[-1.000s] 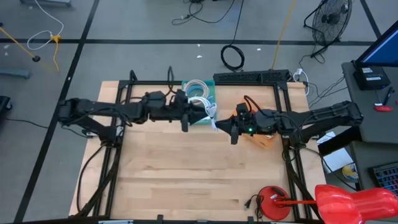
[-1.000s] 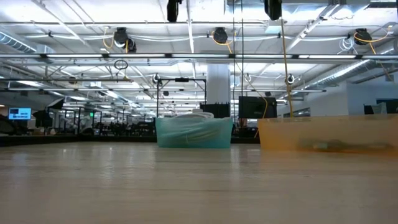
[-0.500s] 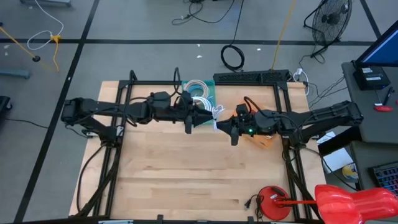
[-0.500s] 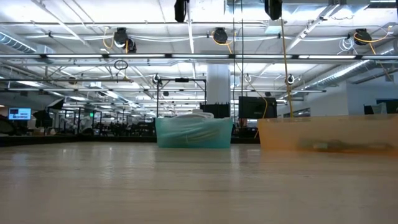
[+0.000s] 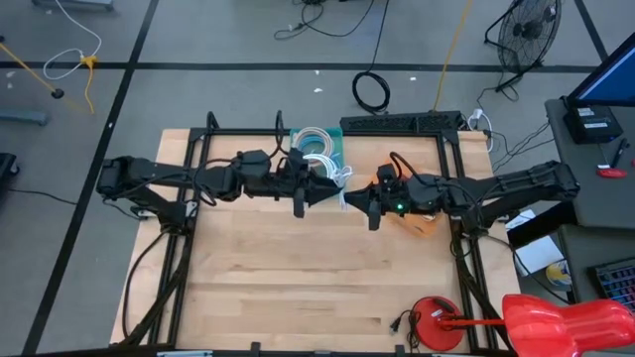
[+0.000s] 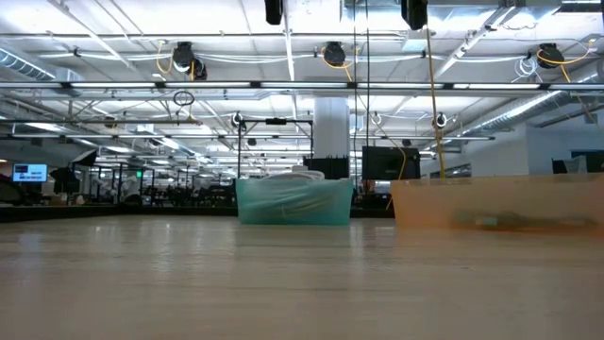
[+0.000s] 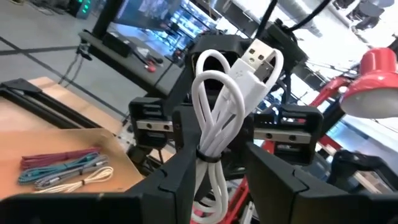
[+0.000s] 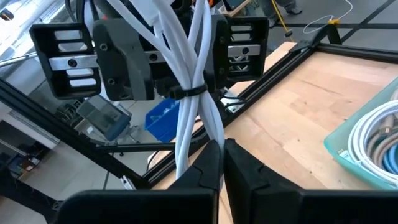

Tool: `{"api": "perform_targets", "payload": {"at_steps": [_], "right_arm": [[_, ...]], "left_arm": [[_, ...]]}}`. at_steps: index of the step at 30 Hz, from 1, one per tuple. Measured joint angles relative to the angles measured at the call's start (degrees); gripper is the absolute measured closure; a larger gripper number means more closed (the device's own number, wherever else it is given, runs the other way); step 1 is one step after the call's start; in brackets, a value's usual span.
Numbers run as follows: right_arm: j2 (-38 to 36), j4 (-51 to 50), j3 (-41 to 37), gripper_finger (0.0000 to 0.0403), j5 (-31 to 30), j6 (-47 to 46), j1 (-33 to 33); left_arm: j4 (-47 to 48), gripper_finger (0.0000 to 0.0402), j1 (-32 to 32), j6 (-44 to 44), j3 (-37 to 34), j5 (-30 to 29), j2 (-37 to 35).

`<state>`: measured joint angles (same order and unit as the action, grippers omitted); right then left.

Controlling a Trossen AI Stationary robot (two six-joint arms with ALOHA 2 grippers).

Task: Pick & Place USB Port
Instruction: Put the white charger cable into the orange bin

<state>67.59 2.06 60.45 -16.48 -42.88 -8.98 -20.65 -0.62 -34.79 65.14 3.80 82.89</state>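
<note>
Desk [image 5: 298,288]: light wooden top, bare across its near half in the high view; black frame rails along both sides.

Red desk lamp [image 5: 516,319]: at the near right corner, round base on the desk, shade past the edge.

White USB cable [image 7: 227,93]: coiled bundle bound by a tie at the waist, a USB-A plug at its top end. It hangs above the desk's centre, between the two grippers, touching the right one. In the high view it shows as a small white patch [image 5: 343,188].

Left gripper [image 5: 325,190]: reaches in from the left at mid-desk, well above the surface. Its fingers [image 7: 180,168] stand either side of the bundle below the tie, part open, not yet closed on the cable.

Right gripper [image 5: 359,203]: reaches in from the right, facing the left gripper, tips nearly meeting it. Its fingers [image 8: 211,163] are drawn together at the bundle's lower strands, pinching the cable.

Teal bin [image 5: 335,147]: behind the left gripper toward the far edge, holding coiled white cables [image 5: 316,142].

Orange bin [image 5: 422,223]: beneath the right arm, right of centre; coloured cable bundles [image 7: 62,168] lie inside it.

Floor beyond the desk: a black cable coil [image 5: 371,91] and a standing fan [image 5: 526,35].
</note>
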Motion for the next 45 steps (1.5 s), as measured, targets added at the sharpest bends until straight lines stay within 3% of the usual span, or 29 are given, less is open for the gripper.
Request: {"api": "perform_targets", "payload": {"at_steps": [13, 15, 18, 21, 27, 32, 39, 45], "right_arm": [[0.0, -0.2, 0.0, 0.0403, 0.0, -0.1, 0.0], [0.0, -0.2, 0.0, 0.0403, 0.0, 0.0, 0.0], [0.0, -0.2, 0.0, 0.0403, 0.0, 0.2, 0.0], [0.0, 0.3, 0.0, 0.0395, 0.6, 1.6, 0.0], [-0.4, 5.5, 0.0, 0.0341, 5.9, 2.9, 0.0], [-2.2, 7.6, 0.0, 0.0284, 6.2, 2.3, -0.3], [-5.0, 5.1, 0.0, 0.0219, 6.2, 4.8, 1.3], [-3.2, 3.7, 0.0, 0.0189, 6.9, 3.4, 7.0]], "left_arm": [[-1.8, 0.0274, -1.7, -1.1, 0.0, -2.4, 0.0], [-1.8, 0.0299, -2.0, -1.6, 0.0, -2.4, 0.3], [-1.5, 0.0369, -2.0, -1.7, 0.0, -2.1, 0.5], [-1.5, 0.0386, -2.0, -2.4, 0.0, -1.7, 0.5], [-0.8, 0.0394, -2.5, -4.1, 0.0, 2.4, -1.0], [1.5, 0.0394, -2.8, -5.3, -0.2, 6.8, -2.9], [7.2, 0.0394, -2.9, -2.2, 0.0, 3.5, -5.8], [2.6, 0.0394, -4.5, -3.6, 0.1, 3.6, -4.8]]}}
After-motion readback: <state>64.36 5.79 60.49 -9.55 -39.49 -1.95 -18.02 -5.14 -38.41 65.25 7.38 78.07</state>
